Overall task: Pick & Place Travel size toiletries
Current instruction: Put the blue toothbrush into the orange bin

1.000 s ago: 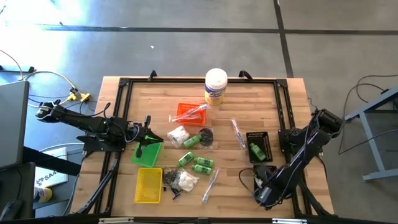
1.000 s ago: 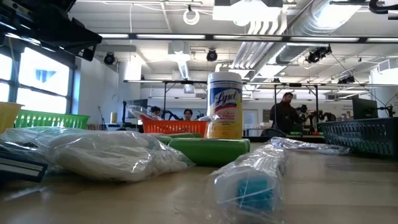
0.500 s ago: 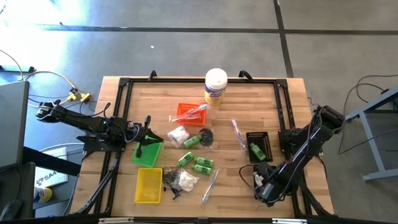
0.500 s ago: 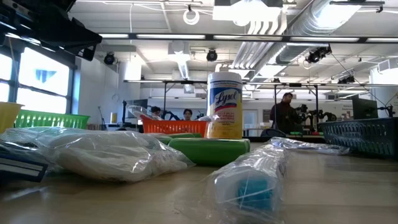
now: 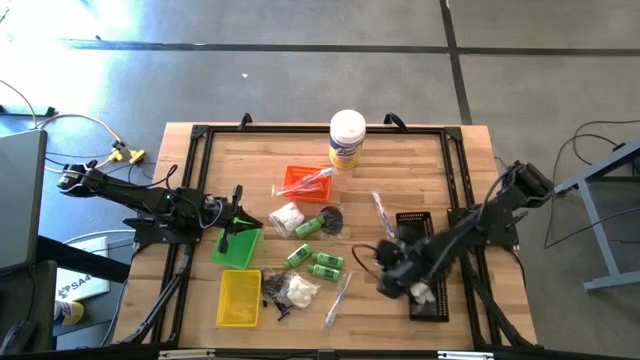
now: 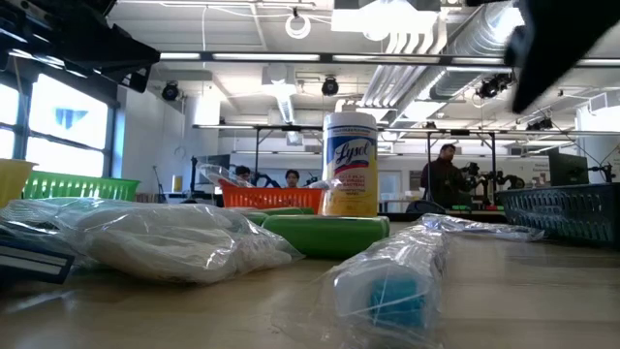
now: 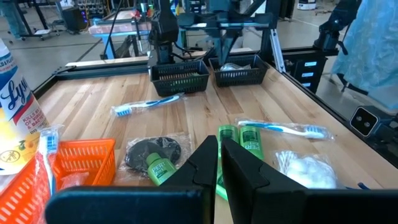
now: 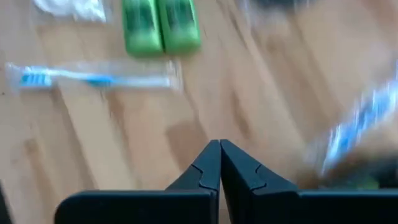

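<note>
1. The right end effector (image 5: 385,283) hangs over the tabletop (image 5: 420,150) with its two fingers pressed together, holding nothing.
2. Two small green tubes (image 5: 326,265) lie side by side just past its tip, toward the middle of the tabletop.
3. A wrapped toothbrush (image 5: 338,296) with a blue head lies just beside those tubes, also close to this end effector.
4. A black mesh tray (image 5: 428,300) sits right beside the right end effector, with a white fluffy bit (image 5: 422,291) in it.
5. A second black tray (image 5: 416,235) sits a little farther off along the arm and holds one green tube (image 5: 409,241).
6. The left end effector (image 5: 229,236) is well apart from these things, over the green tray (image 5: 236,250), with its fingers almost shut and nothing between them.
7. Ahead of the left end effector lie a white fluffy bag (image 5: 285,217), another green tube (image 5: 308,228) and a black round piece in a clear bag (image 5: 329,217).
8. The orange tray (image 5: 305,182) beyond them holds a wrapped stick.
9. The yellow tray (image 5: 239,297) is beside the left end effector, near a bag of white fluff and small black pieces (image 5: 290,290).
10. A tall white canister (image 5: 346,138) stands far from both.
</note>
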Controlling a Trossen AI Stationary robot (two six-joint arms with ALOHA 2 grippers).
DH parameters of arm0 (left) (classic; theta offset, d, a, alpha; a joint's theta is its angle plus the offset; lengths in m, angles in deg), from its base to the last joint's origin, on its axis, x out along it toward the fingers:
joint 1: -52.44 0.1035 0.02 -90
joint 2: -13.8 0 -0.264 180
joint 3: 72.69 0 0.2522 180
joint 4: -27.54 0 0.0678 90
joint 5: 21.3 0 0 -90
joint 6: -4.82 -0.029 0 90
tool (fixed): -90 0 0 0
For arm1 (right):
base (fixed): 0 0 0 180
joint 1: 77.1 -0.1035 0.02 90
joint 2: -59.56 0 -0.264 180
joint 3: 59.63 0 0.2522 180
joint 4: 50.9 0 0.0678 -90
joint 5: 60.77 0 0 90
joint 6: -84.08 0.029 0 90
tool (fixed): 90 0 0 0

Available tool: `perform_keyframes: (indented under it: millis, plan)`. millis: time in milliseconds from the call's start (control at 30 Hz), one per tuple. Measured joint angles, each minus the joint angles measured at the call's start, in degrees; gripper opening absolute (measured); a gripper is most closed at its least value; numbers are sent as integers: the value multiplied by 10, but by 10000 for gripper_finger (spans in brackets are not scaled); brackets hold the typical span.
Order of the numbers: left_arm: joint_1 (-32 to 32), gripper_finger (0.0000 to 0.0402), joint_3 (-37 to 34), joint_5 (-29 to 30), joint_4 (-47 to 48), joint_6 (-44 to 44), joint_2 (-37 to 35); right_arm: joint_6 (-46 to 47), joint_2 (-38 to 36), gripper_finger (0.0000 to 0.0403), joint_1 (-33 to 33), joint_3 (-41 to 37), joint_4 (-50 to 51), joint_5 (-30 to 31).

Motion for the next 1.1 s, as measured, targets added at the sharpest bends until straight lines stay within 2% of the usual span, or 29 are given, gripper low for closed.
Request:
perform_keyframes:
  millis: [200,400,533,867,1100]
  plan:
    - [0,19,0,0,0,2,0,-249,0,2,105,0,-112,-46]
    - [0,19,0,0,0,2,0,-415,0,2,190,0,-222,-136]
    - [0,19,0,0,0,2,0,-470,0,2,231,0,-254,-169]
    - [0,19,0,1,0,2,0,-513,0,2,290,0,-301,-167]
    - [0,19,0,33,0,2,0,-605,0,2,317,0,-336,-167]
